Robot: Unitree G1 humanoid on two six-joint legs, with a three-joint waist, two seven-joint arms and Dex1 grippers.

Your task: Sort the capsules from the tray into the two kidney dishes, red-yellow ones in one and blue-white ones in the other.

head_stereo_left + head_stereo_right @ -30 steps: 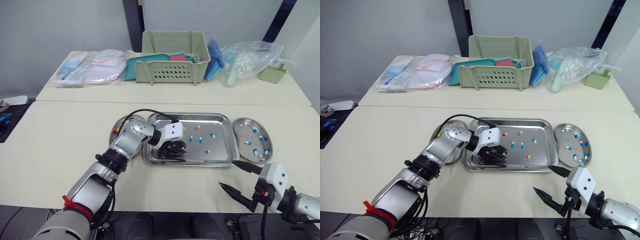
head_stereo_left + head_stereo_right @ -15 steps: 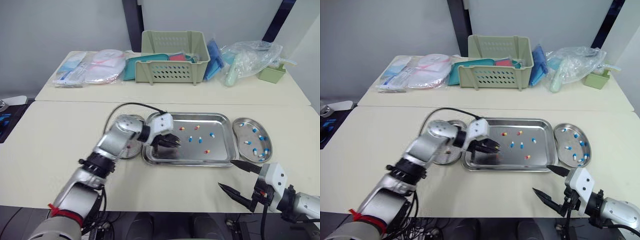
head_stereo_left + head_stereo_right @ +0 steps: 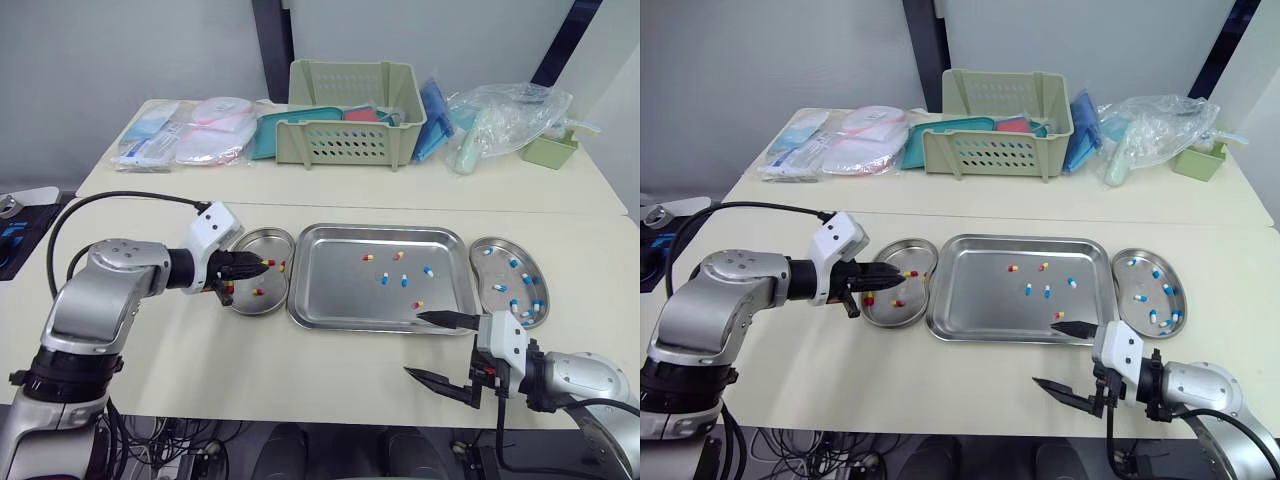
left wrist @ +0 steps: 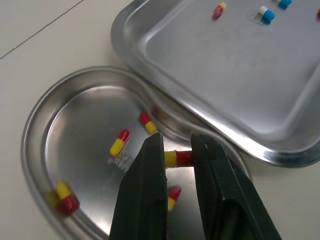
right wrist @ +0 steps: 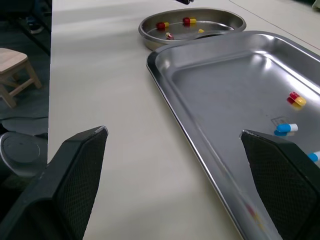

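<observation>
My left gripper [image 3: 262, 266] is shut on a red-yellow capsule [image 4: 178, 158] and hovers just over the left kidney dish [image 3: 252, 246], which holds several red-yellow capsules. The steel tray [image 3: 330, 285] in the middle holds three red-yellow capsules, one of them [image 3: 368, 257] near its front side, and three blue-white ones [image 3: 428, 270]. Several blue-white capsules lie in the right kidney dish [image 3: 489, 256]. My right gripper [image 3: 412, 346] stands open and empty by the tray's front right corner, near the table's front edge.
On the far table stand a green basket [image 3: 352, 110], flat packets [image 3: 190, 145], a clear plastic bag [image 3: 500, 115] and a small green box [image 3: 548, 150]. A wooden stool [image 5: 12, 65] stands on the floor beyond the table's front edge.
My left gripper has pulled out of the tray and swung left over the left dish with a red-yellow capsule in it. The right gripper has shifted a little left.
</observation>
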